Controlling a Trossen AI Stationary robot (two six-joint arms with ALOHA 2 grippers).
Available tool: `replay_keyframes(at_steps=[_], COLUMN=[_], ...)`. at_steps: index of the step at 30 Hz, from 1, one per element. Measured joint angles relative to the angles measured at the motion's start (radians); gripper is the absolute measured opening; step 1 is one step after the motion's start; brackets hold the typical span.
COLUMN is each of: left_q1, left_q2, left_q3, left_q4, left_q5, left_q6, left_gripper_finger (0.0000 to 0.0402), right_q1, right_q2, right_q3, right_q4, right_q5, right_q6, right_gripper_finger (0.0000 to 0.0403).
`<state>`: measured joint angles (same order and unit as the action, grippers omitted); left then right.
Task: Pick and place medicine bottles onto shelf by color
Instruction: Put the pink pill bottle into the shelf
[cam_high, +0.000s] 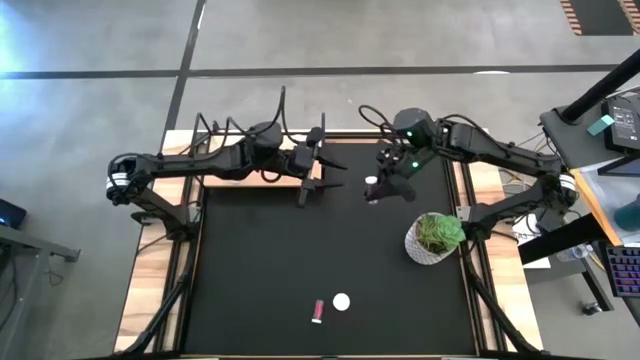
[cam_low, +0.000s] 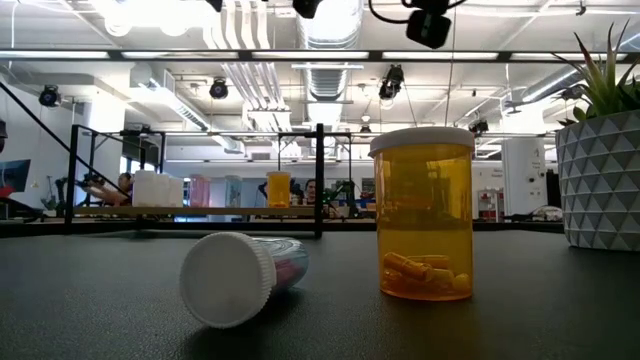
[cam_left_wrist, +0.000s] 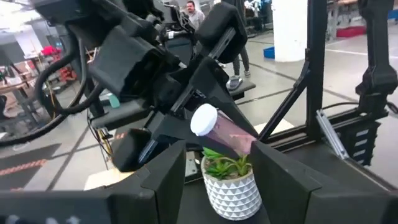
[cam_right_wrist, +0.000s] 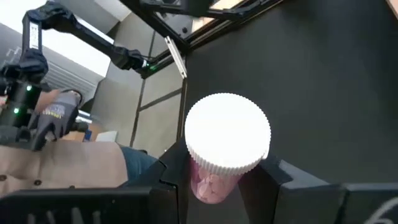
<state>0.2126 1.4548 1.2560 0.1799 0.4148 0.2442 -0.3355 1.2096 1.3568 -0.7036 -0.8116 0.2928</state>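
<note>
Upper centre of the high view, right gripper (cam_high: 374, 190): I see it clamped tight on a small pink-bodied medicine bottle with a ribbed white cap (cam_right_wrist: 227, 140), held above the black table mat (cam_high: 300, 260).
Held bottle's look: from my right wrist camera the round white cap faces the lens, the translucent pink body below it sits between the two dark fingers (cam_right_wrist: 283, 177); the left wrist view shows the same bottle tilted, cap toward the frame's left.
Left gripper (cam_high: 322, 170): upper middle of the high view, over the far edge of the mat, just left of the right gripper; its fingers stand partly apart and I see nothing between them.
Shelf: the pale light-wood board (cam_high: 215, 181) lies in the upper left of the mat under the left arm; in the low view it is a thin tan line across the middle left, with small bottles on it that are too far off for me to sort.
Front bottles: an upright amber-orange bottle with a white cap (cam_low: 422, 212) stands right of centre in the low view, pills in its base; beside it a pink bottle lies on its side (cam_low: 243, 277), cap toward the lens.
Plant: a white faceted pot with a green plant (cam_high: 436, 238) sits at the middle right of the high view.
</note>
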Motion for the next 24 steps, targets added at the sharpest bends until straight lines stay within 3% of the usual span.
replay_keyframes(at_steps=[10,24], left_q1=[-0.033,-0.044], left_q2=[0.0,0.0], left_q3=[0.008,0.006], left_q4=[-0.006,-0.01], left_q5=[-0.038,-0.069], left_q6=[0.07,0.208], left_gripper_finger=[0.0167,0.0232], right_q1=[0.033,0.037], right_q2=[0.103,0.16], right_q3=[0.079,0.092], right_q4=[-0.001,0.006], right_q5=[0.0,-0.031], right_q6=[0.036,0.115], right_gripper_finger=[0.0098,0.0098])
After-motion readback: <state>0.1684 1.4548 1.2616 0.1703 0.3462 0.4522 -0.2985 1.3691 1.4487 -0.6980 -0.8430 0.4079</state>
